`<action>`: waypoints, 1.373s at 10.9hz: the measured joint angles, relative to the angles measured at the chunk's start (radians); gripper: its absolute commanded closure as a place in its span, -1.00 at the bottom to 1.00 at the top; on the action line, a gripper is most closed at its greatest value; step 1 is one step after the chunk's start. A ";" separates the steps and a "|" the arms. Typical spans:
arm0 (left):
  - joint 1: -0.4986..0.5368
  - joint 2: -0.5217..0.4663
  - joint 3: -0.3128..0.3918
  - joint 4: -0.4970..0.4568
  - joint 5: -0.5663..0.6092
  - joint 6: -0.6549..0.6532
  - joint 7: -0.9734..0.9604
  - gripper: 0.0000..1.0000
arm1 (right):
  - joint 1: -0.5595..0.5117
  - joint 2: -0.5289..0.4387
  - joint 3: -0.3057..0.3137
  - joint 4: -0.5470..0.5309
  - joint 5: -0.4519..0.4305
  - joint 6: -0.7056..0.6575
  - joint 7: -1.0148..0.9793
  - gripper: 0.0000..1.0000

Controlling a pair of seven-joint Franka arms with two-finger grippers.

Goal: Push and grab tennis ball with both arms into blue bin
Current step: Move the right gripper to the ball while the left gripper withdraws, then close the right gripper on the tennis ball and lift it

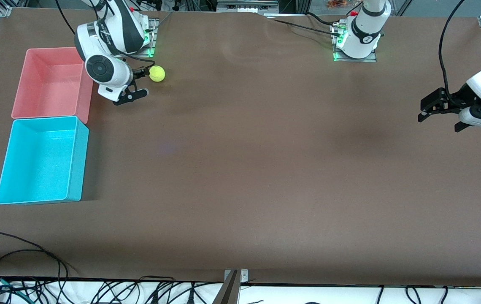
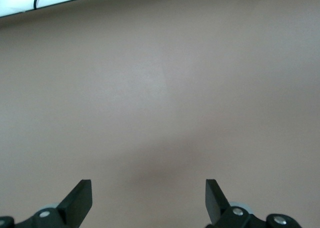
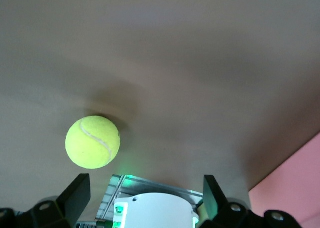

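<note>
Facing the robots, the front view shows a brown table (image 1: 240,169) with the tennis ball (image 1: 157,73) resting near the right arm's base, beside the right gripper (image 1: 141,82). That gripper hangs low over the table just beside the pink bin (image 1: 33,80), its fingers spread wide and the ball lying below, just off the tip of one finger, not between the two. The blue bin (image 1: 76,156) sits nearer to the front camera than the pink bin, the two touching along one wall, and it holds nothing. The left gripper (image 1: 439,114) hovers over bare table at the left arm's end, fingers spread wide and holding nothing, well apart from the ball and both bins; this arm waits.

Left wrist view: two black fingertips (image 2: 80,200) stand far apart over plain brown tabletop.

Right wrist view: the tennis ball (image 3: 93,142), its curved seam visible, lies on the table just off one of the widely parted fingertips (image 3: 77,193). A corner of the pink bin (image 3: 295,183) shows at the picture's edge.
</note>
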 measured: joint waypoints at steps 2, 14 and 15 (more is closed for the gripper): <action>-0.112 -0.010 0.092 0.000 0.000 -0.002 0.000 -1.00 | 0.054 0.056 0.001 -0.003 0.105 0.004 -0.001 -1.00; -0.258 -0.011 0.224 -0.002 0.094 -0.081 -0.014 -1.00 | 0.212 0.124 0.002 -0.175 0.158 0.333 0.011 -1.00; -0.258 -0.011 0.225 -0.002 0.094 -0.081 -0.026 -1.00 | 0.212 0.129 0.002 -0.177 0.158 0.338 0.011 -1.00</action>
